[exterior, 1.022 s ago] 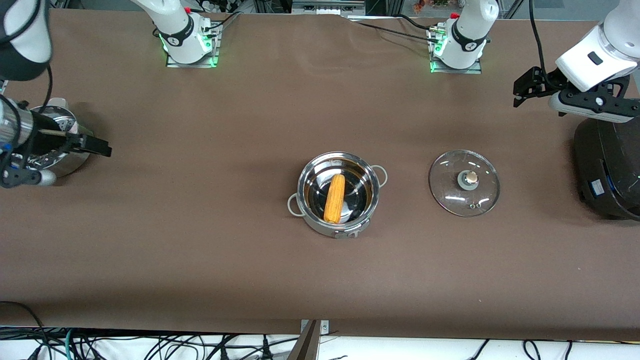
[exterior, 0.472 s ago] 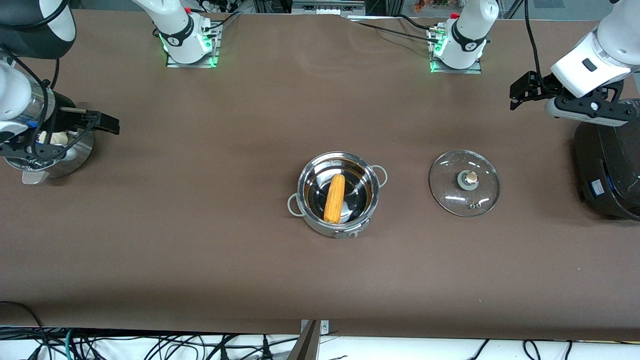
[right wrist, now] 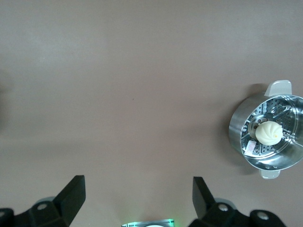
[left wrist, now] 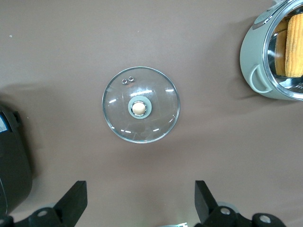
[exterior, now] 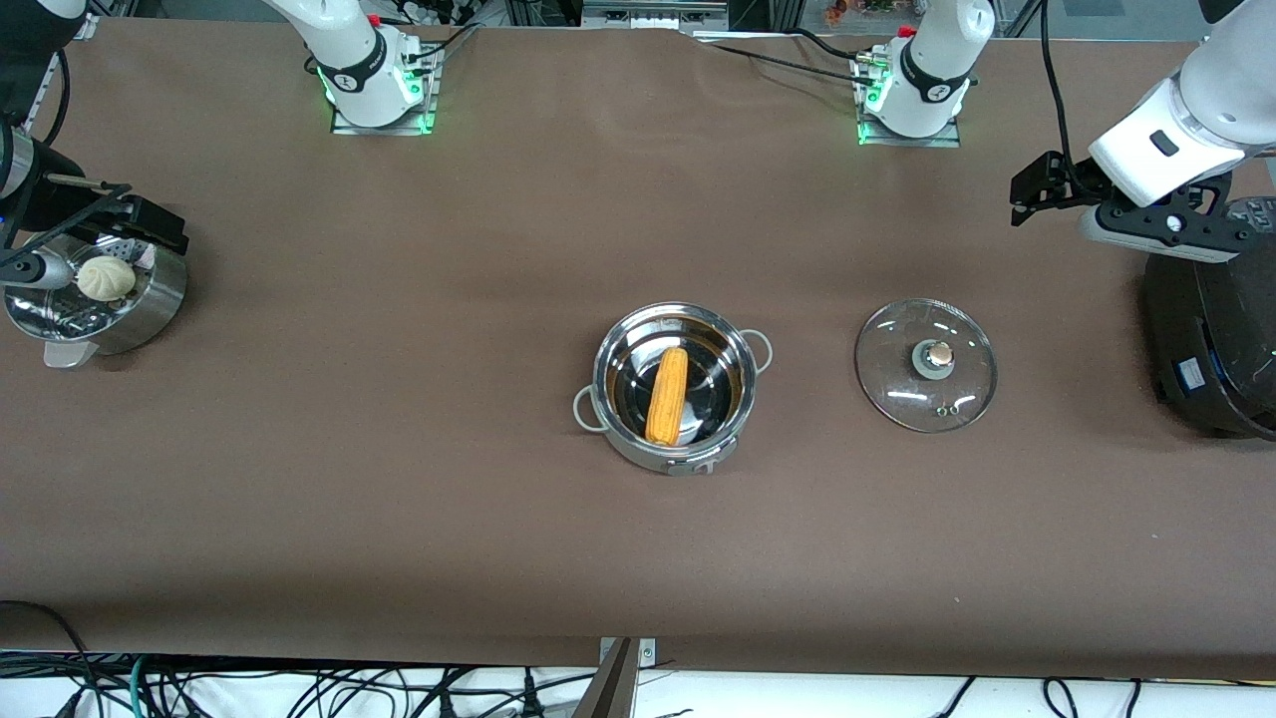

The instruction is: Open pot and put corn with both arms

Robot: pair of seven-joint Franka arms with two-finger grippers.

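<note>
By the look of it the job is done: the corn [exterior: 667, 396], a ridged yellow-orange cob, lies inside the shiny steel pot [exterior: 738, 351] mid-tabletop, and the clear glass lid [exterior: 925, 365] sits flat beside it toward the left arm's end. Nothing seems called for beyond parking. The left tool [left wrist: 137, 203] hangs wide open and empty near the black cooker [exterior: 1211, 344], and the right tool [right wrist: 135, 201], equally open and empty, is by the perforated steamer basket [exterior: 150, 304] with its bun [exterior: 106, 277].

Mid-table is taken by the pot [exterior: 674, 387] and, beside it, the lid [exterior: 926, 365] — the table [exterior: 399, 519] edge nearest the front camera is left unobstructed.
</note>
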